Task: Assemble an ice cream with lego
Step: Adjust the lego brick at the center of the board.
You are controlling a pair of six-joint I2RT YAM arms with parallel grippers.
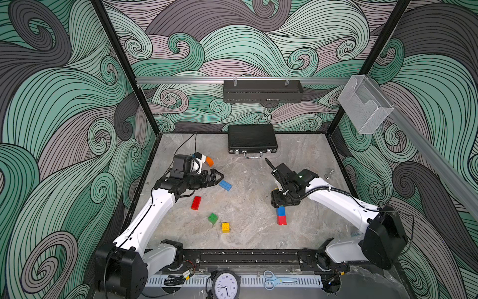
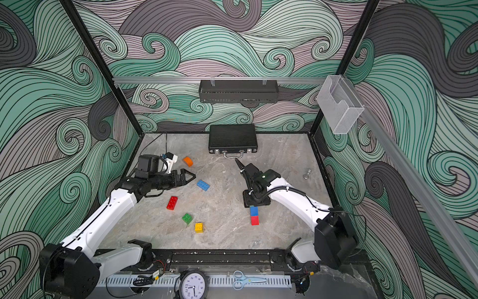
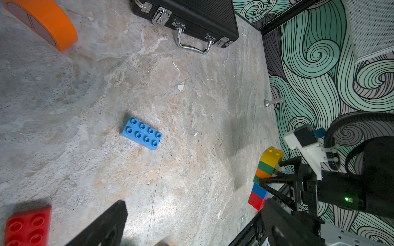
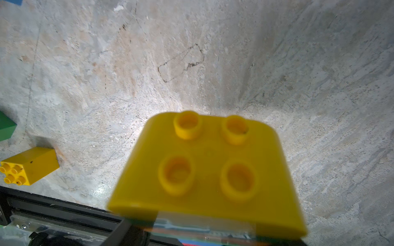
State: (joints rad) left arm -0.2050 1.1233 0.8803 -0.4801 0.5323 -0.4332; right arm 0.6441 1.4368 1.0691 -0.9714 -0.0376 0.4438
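Observation:
A lego stack (image 3: pixel 259 192) stands right of centre: red at the bottom, then blue, green, orange, green, with a yellow half-round piece (image 4: pixel 204 170) on top. My right gripper (image 3: pixel 275 181) is shut on its upper bricks from above; in both top views only the red and blue bricks (image 1: pixel 281 216) show below it. My left gripper (image 1: pixel 218 177) hovers open and empty beside a flat blue oblong brick (image 1: pixel 225 185). Loose on the table lie a red oblong brick (image 1: pixel 196 202), a green square brick (image 1: pixel 213 218), a yellow square brick (image 1: pixel 225 227) and an orange half-round piece (image 2: pixel 188 161).
A shut black briefcase (image 1: pixel 252 138) lies at the back of the table. A small metal piece (image 1: pixel 329 174) sits near the right wall. A black basket (image 1: pixel 262 90) and a white mesh basket hang on the walls. A clock (image 1: pixel 225 286) and scissors (image 1: pixel 274 279) lie beyond the front rail.

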